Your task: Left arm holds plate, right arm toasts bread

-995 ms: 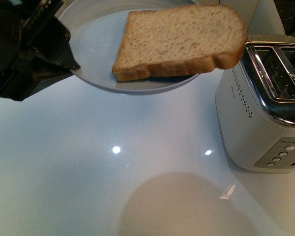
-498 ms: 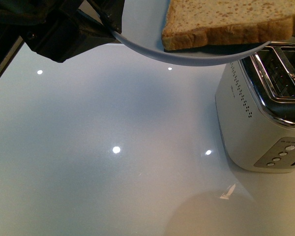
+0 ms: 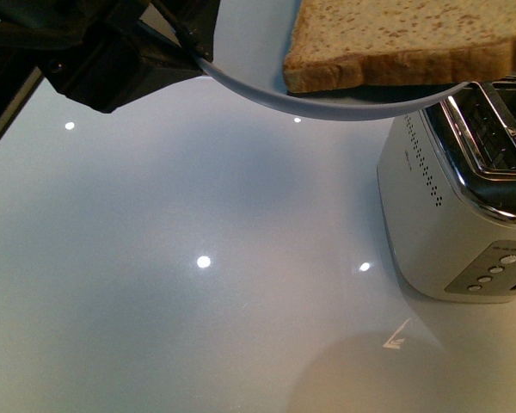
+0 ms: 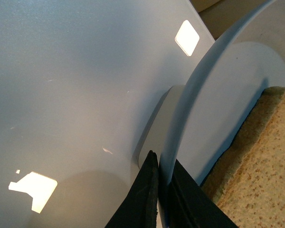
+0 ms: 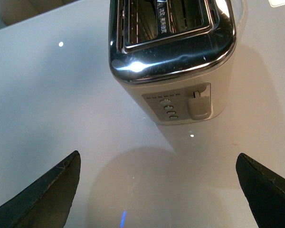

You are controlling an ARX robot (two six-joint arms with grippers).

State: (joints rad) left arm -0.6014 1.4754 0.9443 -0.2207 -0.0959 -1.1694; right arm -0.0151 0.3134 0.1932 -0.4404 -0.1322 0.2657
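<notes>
My left gripper (image 3: 189, 39) is shut on the rim of the pale plate (image 3: 267, 90) and holds it in the air at the top of the front view, beside the toaster. The bread (image 3: 396, 39), a speckled tan slice with brown crust, lies on the plate. In the left wrist view the dark jaws (image 4: 162, 178) pinch the plate's rim (image 4: 199, 90), with the bread (image 4: 261, 156) close by. My right gripper (image 5: 156, 185) is open and empty, hovering above the table in front of the toaster's lever side.
A silver two-slot toaster (image 3: 464, 198) stands on the glossy white table (image 3: 198, 301) at the right; its slots are empty. In the right wrist view the toaster (image 5: 173, 52) shows its lever (image 5: 199, 104) and round buttons (image 5: 168, 108).
The plate with the bread rose and moved right toward the toaster earlier; since then it has barely moved.
</notes>
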